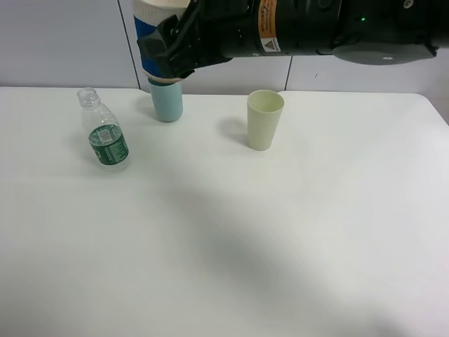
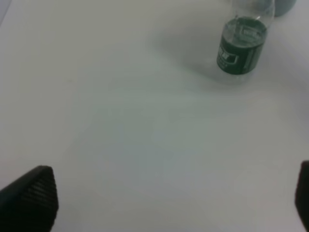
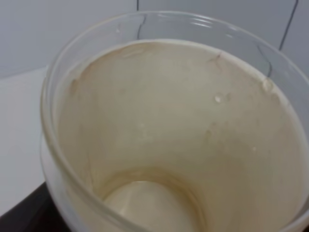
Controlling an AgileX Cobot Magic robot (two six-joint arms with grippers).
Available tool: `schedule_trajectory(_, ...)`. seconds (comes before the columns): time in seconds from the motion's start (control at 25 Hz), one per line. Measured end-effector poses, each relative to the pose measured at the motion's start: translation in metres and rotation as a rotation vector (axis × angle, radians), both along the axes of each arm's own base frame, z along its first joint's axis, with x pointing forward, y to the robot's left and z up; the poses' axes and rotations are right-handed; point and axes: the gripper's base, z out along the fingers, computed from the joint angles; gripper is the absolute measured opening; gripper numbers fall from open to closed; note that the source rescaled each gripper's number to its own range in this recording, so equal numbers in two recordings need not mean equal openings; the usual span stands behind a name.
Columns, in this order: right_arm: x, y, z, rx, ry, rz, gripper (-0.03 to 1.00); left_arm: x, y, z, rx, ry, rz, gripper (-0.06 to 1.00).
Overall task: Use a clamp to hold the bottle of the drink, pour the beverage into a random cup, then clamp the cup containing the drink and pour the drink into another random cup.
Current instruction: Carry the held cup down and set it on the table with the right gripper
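The white counter (image 1: 231,239) fills most of the exterior high view and carries three standing things. Above its far edge the black right arm (image 1: 302,28) reaches in from the right, and its right tool (image 1: 163,50) is pinched on the blue-sleeved cup (image 1: 153,31), which is held up in the air, clear of the counter and nearer the camera than the teal tumbler (image 1: 167,102). In the right wrist view that cup (image 3: 169,135) fills the picture: a clear rim around a cream-pink inside, with a few droplets clinging to the wall; whether liquid lies at the bottom I cannot tell.

The small clear bottle (image 1: 105,132) with its dark green label stands upright and uncapped to the left of the teal tumbler and a little nearer the camera. The pale yellow-green tumbler (image 1: 264,119) stands upright to the right of the teal tumbler, well apart from it.

The left tool (image 2: 174,198) shows only in the left wrist view, its black fingers (image 2: 34,195) spread wide and empty over bare counter, with the bottle (image 2: 240,46) well apart from them.
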Motion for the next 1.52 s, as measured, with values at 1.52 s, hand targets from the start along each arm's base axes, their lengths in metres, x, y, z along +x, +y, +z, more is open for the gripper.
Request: schedule_trajectory(1.52,-0.030,0.053,-0.147,-0.049,-0.032,0.132,0.00,0.000,0.000,0.000,0.000,0.000,0.000,1.00)
